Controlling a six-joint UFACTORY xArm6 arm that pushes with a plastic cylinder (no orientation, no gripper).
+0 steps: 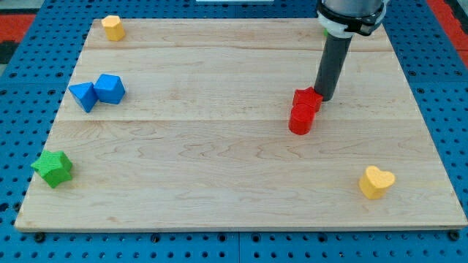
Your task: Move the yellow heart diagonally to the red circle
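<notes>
The yellow heart (376, 181) lies near the board's bottom right corner. The red circle (300, 118), a short cylinder, sits right of the board's middle, touching a second red block (307, 98) just above it. My tip (325, 98) stands right beside that upper red block, on its right side, above and to the right of the red circle. The tip is far from the yellow heart, which is below and to the right of it.
A yellow block (112, 27) sits at the top left corner. A blue triangle (83, 95) and a blue block (110, 88) touch each other at the left. A green star (53, 168) lies at the bottom left. The wooden board (219, 197) rests on a blue pegboard.
</notes>
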